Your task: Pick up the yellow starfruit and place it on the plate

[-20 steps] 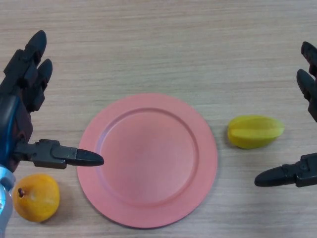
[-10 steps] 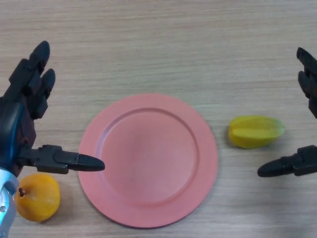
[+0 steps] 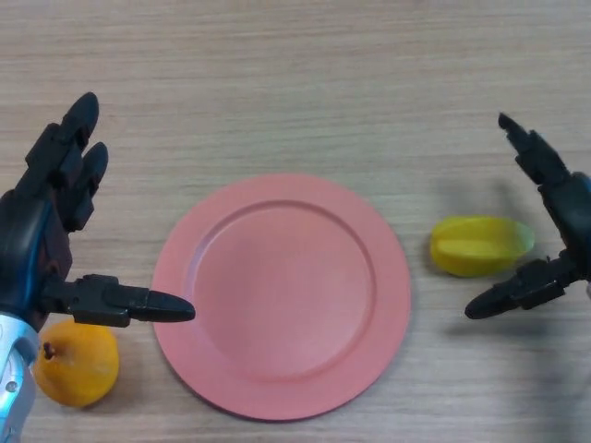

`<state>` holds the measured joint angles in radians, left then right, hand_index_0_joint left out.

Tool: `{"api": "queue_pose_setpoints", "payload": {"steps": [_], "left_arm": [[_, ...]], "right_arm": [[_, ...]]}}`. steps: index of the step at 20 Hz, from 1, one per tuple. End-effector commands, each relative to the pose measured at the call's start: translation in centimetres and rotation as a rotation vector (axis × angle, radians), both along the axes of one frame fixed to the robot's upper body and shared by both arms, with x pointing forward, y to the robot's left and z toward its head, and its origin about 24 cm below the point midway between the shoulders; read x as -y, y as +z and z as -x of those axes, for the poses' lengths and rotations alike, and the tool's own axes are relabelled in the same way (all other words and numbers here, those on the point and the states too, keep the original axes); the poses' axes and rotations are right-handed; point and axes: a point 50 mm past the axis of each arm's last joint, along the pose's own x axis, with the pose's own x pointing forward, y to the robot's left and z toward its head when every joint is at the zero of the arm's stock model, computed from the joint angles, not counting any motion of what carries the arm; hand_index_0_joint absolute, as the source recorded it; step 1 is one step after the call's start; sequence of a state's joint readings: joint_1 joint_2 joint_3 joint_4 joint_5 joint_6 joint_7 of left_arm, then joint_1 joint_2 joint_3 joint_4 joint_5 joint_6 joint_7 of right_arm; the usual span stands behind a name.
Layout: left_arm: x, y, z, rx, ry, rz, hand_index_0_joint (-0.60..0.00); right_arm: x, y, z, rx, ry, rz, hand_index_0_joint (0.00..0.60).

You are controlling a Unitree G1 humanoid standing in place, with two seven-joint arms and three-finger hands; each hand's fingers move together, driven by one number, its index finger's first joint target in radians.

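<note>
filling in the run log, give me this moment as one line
stage: reach | right hand: open, around starfruit, not gripping | left hand: open, idle | plate: empty | orange fruit: beside plate

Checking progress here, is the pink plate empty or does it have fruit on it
Empty. The plate shows bare pink; the starfruit lies on the table right of it.

No words, labels, brand marks, numbers or signs are showing anywhere that can be read.
</note>
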<state>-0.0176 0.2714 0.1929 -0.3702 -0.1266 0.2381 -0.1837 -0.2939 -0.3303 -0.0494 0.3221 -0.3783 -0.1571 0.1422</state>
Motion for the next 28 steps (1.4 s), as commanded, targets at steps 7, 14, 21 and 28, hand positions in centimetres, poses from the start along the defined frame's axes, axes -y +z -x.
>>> {"api": "queue_pose_setpoints", "payload": {"steps": [7,14,21,28], "left_arm": [[-1.9,3.5,0.8,0.226,0.039,-0.054,0.000],[-2.1,3.7,1.2,0.246,0.047,-0.068,0.000],[-1.7,3.6,1.2,0.244,0.044,-0.059,0.000],[-2.2,3.6,1.3,0.245,0.045,-0.053,0.000]], "right_arm": [[-0.5,2.4,-1.8,0.165,0.002,0.084,0.600],[-1.0,3.7,-1.5,0.198,-0.012,0.007,0.600],[-5.8,7.7,0.4,0.178,0.119,-0.305,0.600],[-13.5,5.7,2.9,0.130,0.314,-0.388,0.600]]}}
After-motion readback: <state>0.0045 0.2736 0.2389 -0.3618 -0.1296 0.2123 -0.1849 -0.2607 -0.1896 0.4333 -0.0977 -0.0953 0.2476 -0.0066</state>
